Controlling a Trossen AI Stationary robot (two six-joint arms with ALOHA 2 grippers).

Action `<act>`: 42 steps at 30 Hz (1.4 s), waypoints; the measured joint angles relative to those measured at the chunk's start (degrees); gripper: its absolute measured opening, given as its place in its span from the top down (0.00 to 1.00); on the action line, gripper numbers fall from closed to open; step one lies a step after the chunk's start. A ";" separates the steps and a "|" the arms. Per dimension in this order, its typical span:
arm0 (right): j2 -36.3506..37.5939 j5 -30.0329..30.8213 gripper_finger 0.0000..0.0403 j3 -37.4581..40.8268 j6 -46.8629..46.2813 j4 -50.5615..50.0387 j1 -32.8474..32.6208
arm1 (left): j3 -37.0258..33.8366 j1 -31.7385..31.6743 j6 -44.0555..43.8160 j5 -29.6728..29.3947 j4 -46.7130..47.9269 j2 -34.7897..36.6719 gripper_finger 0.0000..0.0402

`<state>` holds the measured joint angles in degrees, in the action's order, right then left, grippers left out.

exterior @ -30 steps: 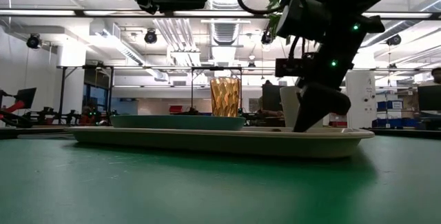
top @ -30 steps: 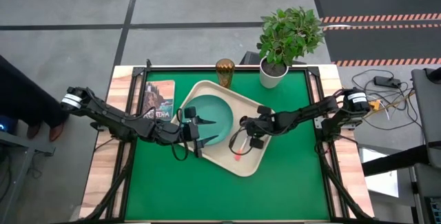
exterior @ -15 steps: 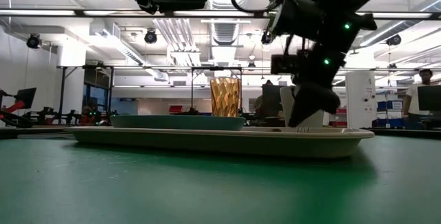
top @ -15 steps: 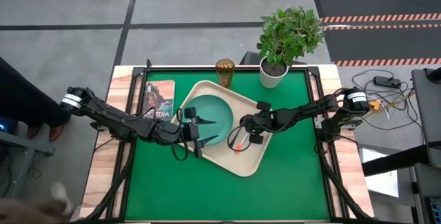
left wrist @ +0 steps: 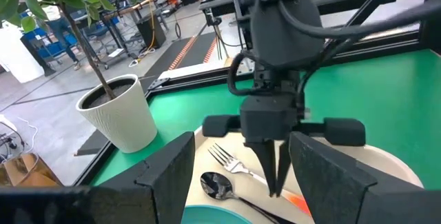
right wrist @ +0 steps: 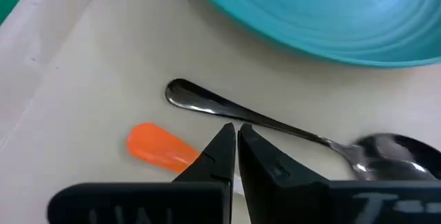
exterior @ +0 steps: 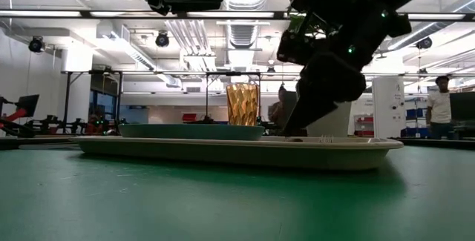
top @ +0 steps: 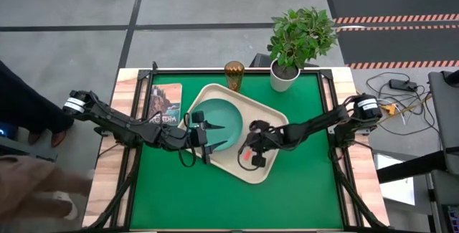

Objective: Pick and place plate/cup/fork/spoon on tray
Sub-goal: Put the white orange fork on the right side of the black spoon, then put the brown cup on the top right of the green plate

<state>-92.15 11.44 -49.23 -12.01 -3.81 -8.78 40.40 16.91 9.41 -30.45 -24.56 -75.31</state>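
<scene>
The cream tray (top: 259, 168) lies mid-table with the teal plate (top: 226, 118) in its left half. The fork, with its orange-red handle (right wrist: 160, 145) and tines (left wrist: 222, 156), and the spoon (right wrist: 275, 125) lie side by side on the tray floor beside the plate. My right gripper (right wrist: 236, 136) is shut, pointing down at the fork's shaft (left wrist: 275, 182); it also shows in the high view (top: 249, 154). My left gripper (top: 214, 135) is open and empty above the plate's near-left rim. The amber cup (top: 234, 74) stands on the table beyond the tray's far corner. My right gripper's shut fingertips (left wrist: 274, 172) come from above onto the fork's shaft between its tines and its orange-red handle. The fingers hide the spot in the right wrist view, so I cannot tell whether they touch the fork. The fork lies flat on the tray.
A picture-covered book (top: 166, 104) lies left of the tray. A white plant pot (top: 285, 77) stands at the far right of the mat. A person's trouser leg shows beside the table's near-left corner. Bare green mat lies along the near edge.
My right gripper has gone toward the table's near-left, from beside the fork to above it. The fork, spoon and plate lie as before. A person's trouser leg has come into the high view at the near left.
</scene>
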 joint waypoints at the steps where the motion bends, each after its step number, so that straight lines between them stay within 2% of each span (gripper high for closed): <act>1: -0.65 0.09 0.98 0.00 -0.08 0.77 -0.24 | 0.00 -0.02 0.00 0.01 -0.02 0.00 0.45; 9: -4.46 -1.67 0.98 0.00 -0.44 1.61 -0.63 | 0.00 -0.01 -0.02 -0.01 -0.26 0.00 0.45; 14: -2.14 -3.14 0.98 0.06 -1.08 -1.89 -0.74 | 0.00 0.00 -0.01 0.01 -0.26 0.00 0.45; 28: 5.88 -2.46 0.98 -1.55 -1.07 -3.02 0.08 | 0.00 0.00 0.00 0.00 -0.22 0.00 0.45; 31: 7.96 -2.39 0.98 -5.44 -1.45 -7.01 1.80 | 0.01 -0.01 0.45 -0.55 -0.17 0.45 0.45; 34: 8.12 -2.10 0.98 -11.52 0.10 -13.49 3.82 | 0.10 0.04 3.42 -4.53 -0.25 2.47 0.45; 38: 5.19 1.63 0.98 -21.68 5.14 -21.36 6.00 | 0.12 -0.07 7.57 -10.11 -0.38 7.17 0.45; 42: 0.56 2.52 0.98 -32.70 8.77 -29.63 9.17 | -2.18 0.46 6.00 -10.16 -0.43 11.08 0.45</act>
<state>-91.59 13.96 -81.93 -3.24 -33.44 0.38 38.22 17.37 15.41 -40.61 -24.98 -64.22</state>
